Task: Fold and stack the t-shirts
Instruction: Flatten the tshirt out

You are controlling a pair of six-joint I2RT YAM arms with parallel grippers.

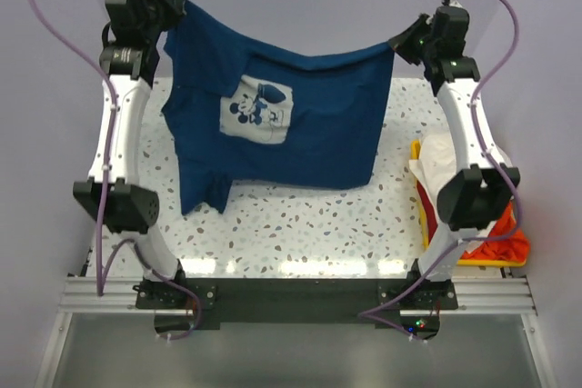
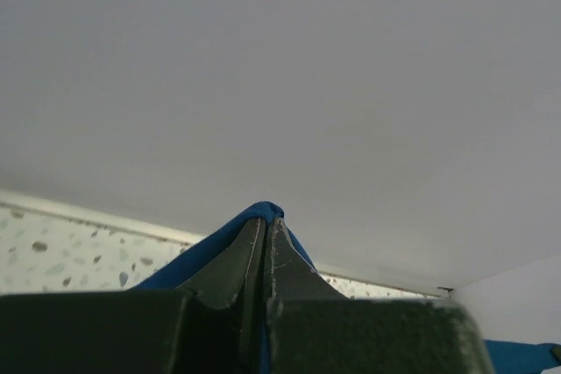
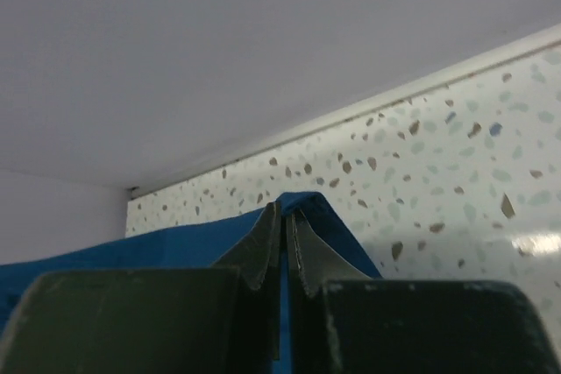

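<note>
The navy blue t-shirt [image 1: 291,115] with a white print hangs spread in the air between my two grippers, its lower edge near the table. My left gripper [image 1: 173,15] is shut on its upper left corner; in the left wrist view blue cloth [image 2: 263,210] pokes out over the shut gripper [image 2: 266,221]. My right gripper [image 1: 405,38] is shut on the upper right corner; in the right wrist view blue cloth [image 3: 175,238] drapes over the shut gripper [image 3: 282,209]. A cream-white shirt [image 1: 441,156] and an orange-red shirt [image 1: 496,244] lie in the bin at right.
The yellow plastic bin [image 1: 420,202] stands at the table's right edge beside the right arm. The speckled white table [image 1: 300,224] lies below the hanging shirt. Grey walls close in behind and on both sides.
</note>
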